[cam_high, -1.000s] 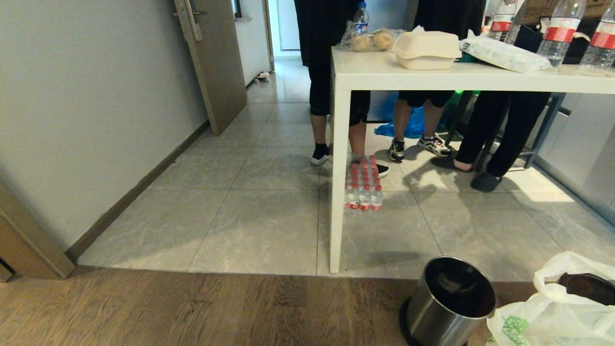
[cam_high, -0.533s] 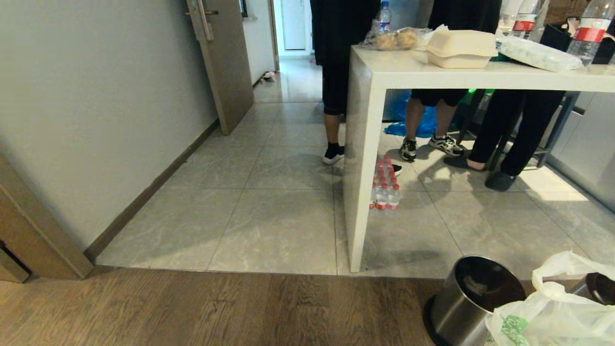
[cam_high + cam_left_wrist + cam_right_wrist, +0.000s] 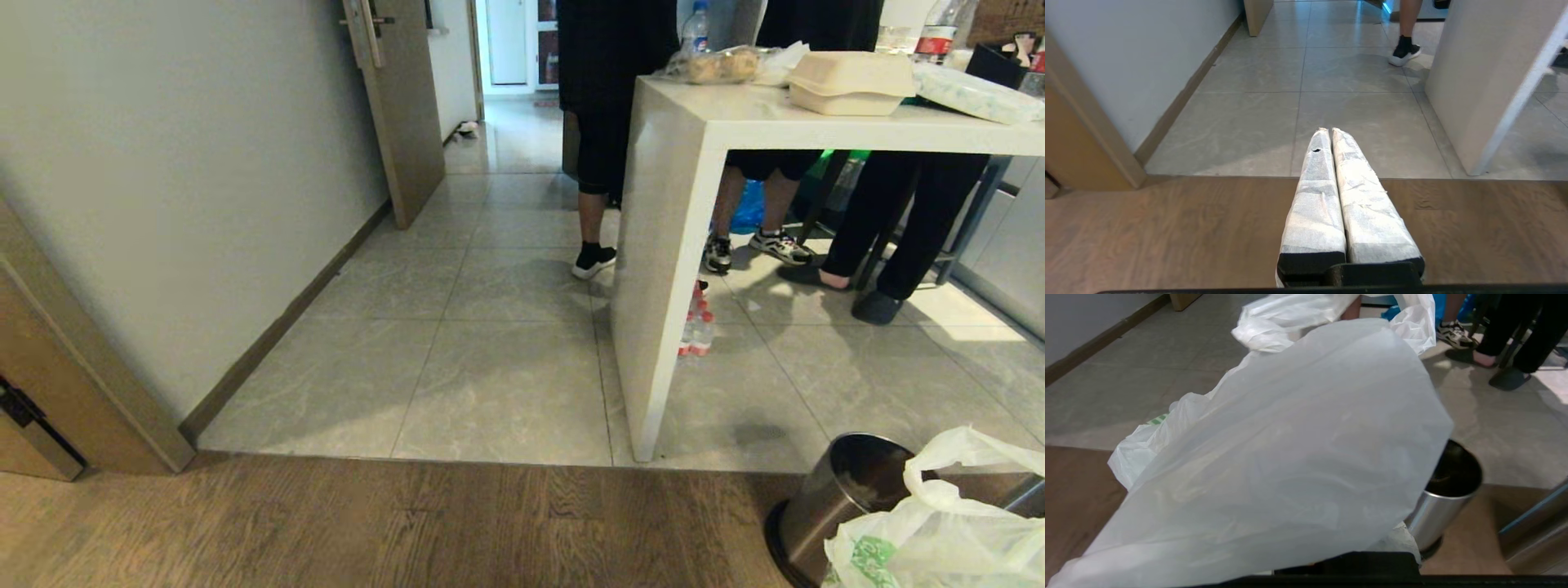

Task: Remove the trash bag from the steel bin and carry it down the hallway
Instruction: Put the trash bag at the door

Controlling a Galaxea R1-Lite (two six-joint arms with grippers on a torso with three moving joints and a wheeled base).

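The trash bag (image 3: 939, 531), thin white plastic with a green print, hangs at the lower right of the head view, lifted clear of the steel bin (image 3: 849, 498). In the right wrist view the trash bag (image 3: 1290, 457) drapes over my right gripper and hides its fingers; the steel bin (image 3: 1447, 498) stands empty on the wood floor just beyond it. My left gripper (image 3: 1329, 130) is shut with nothing in it, pointing level over the wood floor toward the tiles. The hallway (image 3: 498, 269) with grey marbled tiles runs ahead past a brown door (image 3: 404, 106).
A white table (image 3: 816, 122) with food boxes stands at right, its panel leg (image 3: 653, 286) bordering the tiled passage. Several people's legs stand behind and beside it. A pack of water bottles (image 3: 694, 327) sits under it. A door frame (image 3: 49, 384) is at left.
The whole head view has swung left: table, bin and people slid right in the picture and the hallway moved toward the middle. The bag keeps its place in the frame.
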